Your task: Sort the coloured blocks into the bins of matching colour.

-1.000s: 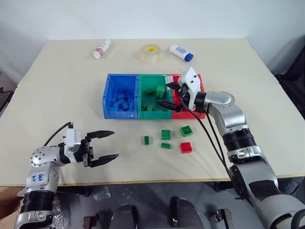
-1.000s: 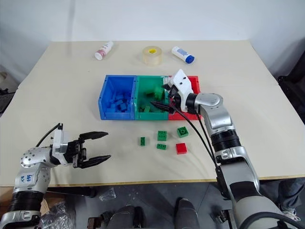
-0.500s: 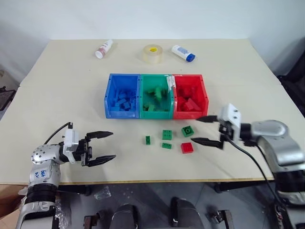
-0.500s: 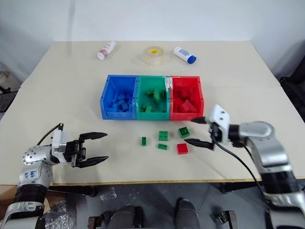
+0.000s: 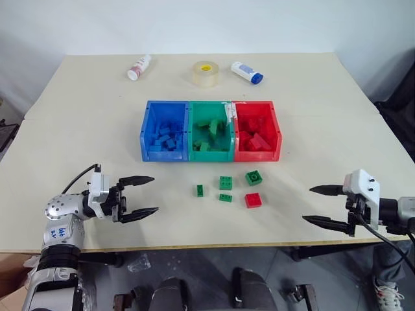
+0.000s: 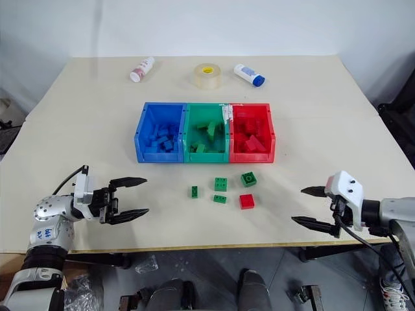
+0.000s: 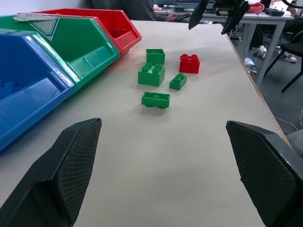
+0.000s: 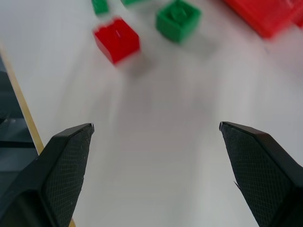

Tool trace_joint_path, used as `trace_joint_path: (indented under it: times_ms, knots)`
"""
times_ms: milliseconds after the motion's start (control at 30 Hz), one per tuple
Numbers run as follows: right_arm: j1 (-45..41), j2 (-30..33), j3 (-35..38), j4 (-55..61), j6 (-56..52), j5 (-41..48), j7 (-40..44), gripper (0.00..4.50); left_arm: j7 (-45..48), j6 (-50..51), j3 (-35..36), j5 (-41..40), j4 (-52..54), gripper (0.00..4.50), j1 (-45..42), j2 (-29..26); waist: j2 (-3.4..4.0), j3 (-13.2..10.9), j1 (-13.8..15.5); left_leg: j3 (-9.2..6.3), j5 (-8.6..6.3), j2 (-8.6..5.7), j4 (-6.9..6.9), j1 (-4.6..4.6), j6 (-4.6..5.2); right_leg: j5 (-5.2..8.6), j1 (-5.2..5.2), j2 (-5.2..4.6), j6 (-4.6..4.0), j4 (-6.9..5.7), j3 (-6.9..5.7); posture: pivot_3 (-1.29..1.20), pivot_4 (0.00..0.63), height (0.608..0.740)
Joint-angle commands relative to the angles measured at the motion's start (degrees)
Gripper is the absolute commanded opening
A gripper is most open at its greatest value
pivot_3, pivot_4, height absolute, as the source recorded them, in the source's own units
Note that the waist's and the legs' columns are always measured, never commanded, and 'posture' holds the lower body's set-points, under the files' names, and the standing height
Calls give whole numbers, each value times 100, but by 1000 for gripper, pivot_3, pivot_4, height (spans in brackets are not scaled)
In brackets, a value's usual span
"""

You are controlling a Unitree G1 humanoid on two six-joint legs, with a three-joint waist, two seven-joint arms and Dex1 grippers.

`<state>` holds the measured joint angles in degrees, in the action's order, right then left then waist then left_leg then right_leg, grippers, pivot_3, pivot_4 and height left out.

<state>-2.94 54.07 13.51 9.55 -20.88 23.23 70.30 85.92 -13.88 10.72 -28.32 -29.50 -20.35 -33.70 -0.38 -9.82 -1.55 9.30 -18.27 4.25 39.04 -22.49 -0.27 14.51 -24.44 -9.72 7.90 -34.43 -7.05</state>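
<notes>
table (image 5: 337,123), bins (image 5: 211,129), blocks (image 5: 227,188), bottles (image 5: 139,66), tape (image 5: 205,72)

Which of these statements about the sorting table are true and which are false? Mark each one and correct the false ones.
1. Five loose blocks lie on the table in front of the bins. True: four green ones and one red block.
2. The green bin stands at one end of the row. False: it sits in the middle, between the blue bin and the red bin.
3. The right gripper holds the red block. False: it is open and empty, near the table's edge.
4. The left gripper is open. True.
5. A tape roll lies between two white bottles. True.
</notes>
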Motion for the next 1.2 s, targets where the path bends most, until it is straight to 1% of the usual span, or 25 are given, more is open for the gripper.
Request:
trace_joint_path:
  times_ms: [33,133,233,333,433,533,600,733,767,800,900,1000,1200]
  knots:
    - [-437,-294,-546,402,-204,69,-221,4449,74,18,14,-82,279,4500,-26,-12,-1,-1,-10,0,0,0,1,0,0,0,0,0,0,0,0,0,150,740]
    - [-1000,-677,-1190,272,-326,-139,-426,4449,9,61,-13,-94,461,4500,42,28,-1,-1,-7,0,-1,3,2,-1,-2,0,-1,1,-1,-2,-1,0,150,740]
    - [-1407,-956,-1710,-130,-265,-438,-500,4449,-48,97,-39,-98,622,4500,109,73,-1,-1,-7,1,-2,2,3,-2,0,0,-2,1,-1,-2,-1,0,150,740]
    - [-1640,-1170,-2124,-504,-43,-736,-530,4449,-110,138,-42,-99,794,4500,200,125,-2,0,17,0,-2,1,5,-7,1,0,-2,1,0,-1,-3,0,150,740]
    - [-1831,-1350,-2334,-787,107,-888,-519,4449,-168,175,-36,-120,950,4500,293,159,-2,0,-1,1,-4,1,6,-9,3,0,-2,1,0,1,-5,0,150,740]
    - [-1928,-1443,-2389,-912,188,-925,-477,3847,-239,211,-12,-140,1076,4500,387,164,-2,0,-12,1,-3,4,6,-7,2,0,-1,4,0,-2,-5,0,150,740]
    - [-1957,-1489,-2382,-944,227,-902,-469,3243,-270,228,10,-146,1133,4500,440,161,-2,0,-11,1,-3,7,6,-5,1,0,-1,7,-1,-3,-5,0,150,740]
    - [-2037,-1517,-2333,-898,216,-878,-495,1843,-323,253,27,-146,1197,4500,516,135,-2,0,-9,2,-5,7,6,-5,-1,0,-1,8,-1,-1,-4,0,150,740]
    - [-2063,-1521,-2294,-847,175,-835,-495,1593,-333,257,32,-148,1205,4500,525,132,-2,0,-9,2,-5,8,6,-5,-1,0,-1,8,-1,-1,-4,0,150,740]
    - [-2082,-1521,-2247,-780,140,-783,-493,1503,-336,261,39,-155,1221,4500,540,129,-2,0,-9,2,-5,7,6,-5,-1,0,-2,8,-1,-1,-4,0,150,740]
    - [-2208,-1515,-2075,-611,-4,-602,-521,1504,-348,264,43,-162,1227,4500,542,134,-1,0,-3,2,-5,8,6,-5,-1,0,-2,8,-1,-2,-4,0,150,740]
    - [-2565,-1570,-1800,-611,-112,-417,-688,1504,-353,256,27,-159,1198,4500,517,154,-1,0,-5,2,-5,8,7,-6,-1,0,-2,8,-1,-1,-3,0,150,740]
    - [-3804,-1811,-1485,-1759,251,-563,-1066,1504,-347,240,-47,-124,1102,4500,408,231,-1,0,-20,5,-5,13,6,-5,-2,1,-6,12,-3,-5,-3,0,150,740]
